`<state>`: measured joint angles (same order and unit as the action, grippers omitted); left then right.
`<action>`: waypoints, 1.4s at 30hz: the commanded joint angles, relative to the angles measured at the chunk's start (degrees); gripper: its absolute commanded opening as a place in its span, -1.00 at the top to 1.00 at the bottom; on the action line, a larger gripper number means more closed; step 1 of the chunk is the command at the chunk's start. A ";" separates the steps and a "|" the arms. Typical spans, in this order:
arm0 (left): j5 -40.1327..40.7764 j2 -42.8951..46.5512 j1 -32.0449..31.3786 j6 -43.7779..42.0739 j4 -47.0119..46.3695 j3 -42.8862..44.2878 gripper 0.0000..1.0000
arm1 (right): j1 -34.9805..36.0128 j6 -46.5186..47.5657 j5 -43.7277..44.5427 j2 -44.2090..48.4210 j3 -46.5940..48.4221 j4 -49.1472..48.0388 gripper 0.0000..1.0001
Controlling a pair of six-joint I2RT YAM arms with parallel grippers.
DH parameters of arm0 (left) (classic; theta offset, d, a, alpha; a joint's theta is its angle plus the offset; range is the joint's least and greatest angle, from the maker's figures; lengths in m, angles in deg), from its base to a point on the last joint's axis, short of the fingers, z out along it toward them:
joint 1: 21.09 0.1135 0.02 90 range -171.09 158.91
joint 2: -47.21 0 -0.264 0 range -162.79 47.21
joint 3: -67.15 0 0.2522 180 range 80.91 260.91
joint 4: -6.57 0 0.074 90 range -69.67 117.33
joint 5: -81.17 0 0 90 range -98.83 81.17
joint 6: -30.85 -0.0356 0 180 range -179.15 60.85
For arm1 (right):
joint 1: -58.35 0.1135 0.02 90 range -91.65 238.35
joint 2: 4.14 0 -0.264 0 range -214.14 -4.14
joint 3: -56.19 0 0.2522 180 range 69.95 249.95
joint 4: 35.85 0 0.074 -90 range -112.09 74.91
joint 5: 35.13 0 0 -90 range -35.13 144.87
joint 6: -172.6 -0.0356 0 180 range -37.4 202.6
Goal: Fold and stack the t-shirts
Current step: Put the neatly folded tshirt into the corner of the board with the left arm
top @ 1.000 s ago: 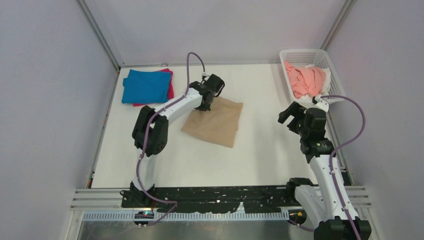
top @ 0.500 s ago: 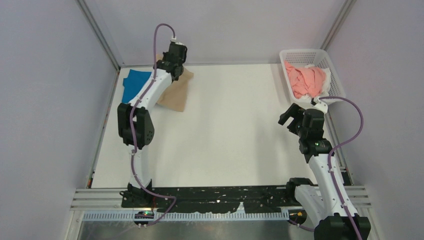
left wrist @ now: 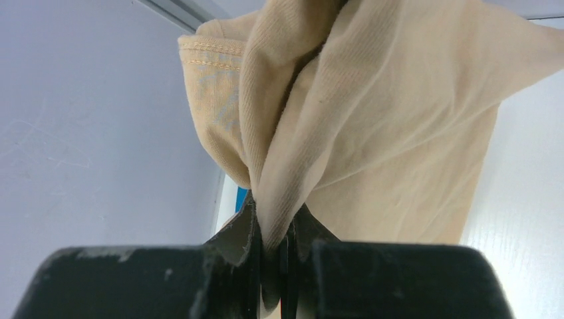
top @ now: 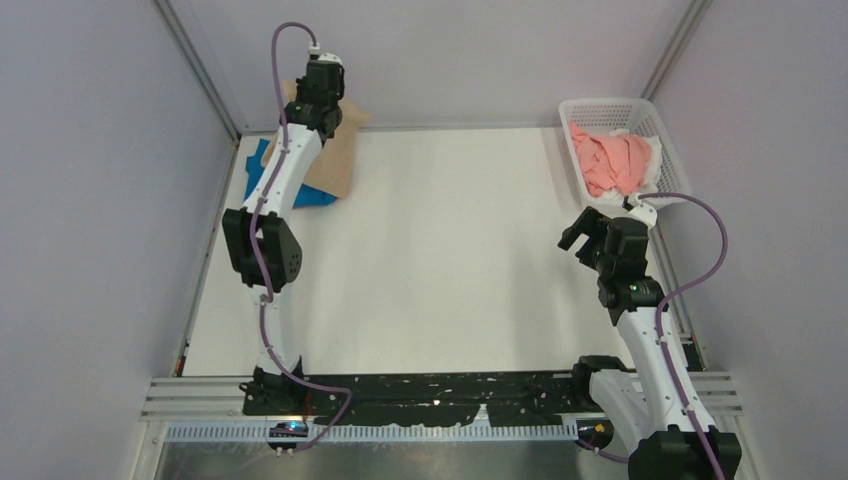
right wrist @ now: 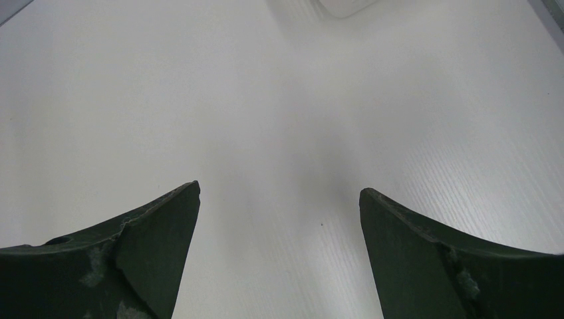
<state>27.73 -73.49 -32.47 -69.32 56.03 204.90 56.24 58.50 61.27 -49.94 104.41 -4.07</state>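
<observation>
The left arm reaches to the far left corner of the counter, and its jaws are clamped on a bunched fold of the tan shirt. In the left wrist view the jaws meet with only that pinch of cloth between them, and the tan shirt spreads away from them in soft creases, a stitched hem showing at its upper left. From above, the shirt hangs from the jaws near the back wall and drapes down over the blue shirt, which lies flat at the counter's far left; I cannot tell whether the tan cloth's lower edge touches the blue one or hangs just over it. A sliver of blue also shows past the tan cloth in the wrist view. At the far right corner stands a white mesh basket holding a crumpled pink shirt, with a bit of white cloth beside it against the basket's right wall. The right arm is bent near the basket's near end, its jaws wide apart and holding nothing, with bare counter in the gap between them.
</observation>
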 commanded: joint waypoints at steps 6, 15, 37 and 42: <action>-7.57 -4.51 7.76 8.63 3.88 7.22 1.00 | -0.34 0.63 2.52 0.10 0.39 -1.94 -0.90; -15.14 -9.83 13.88 8.96 4.28 9.41 1.00 | -0.27 0.59 3.72 -0.20 0.37 -1.60 -0.90; -22.67 -8.29 18.76 20.07 10.94 10.75 -0.99 | -0.34 0.45 3.84 -0.40 1.23 -0.43 -0.90; -30.39 2.22 18.27 27.17 12.41 5.62 -0.99 | -0.35 0.15 3.41 0.97 1.49 0.04 -0.90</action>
<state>4.89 -84.51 -13.78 -48.84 67.99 213.27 56.24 58.52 64.02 -50.92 104.41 -3.45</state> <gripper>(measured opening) 0.994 0.949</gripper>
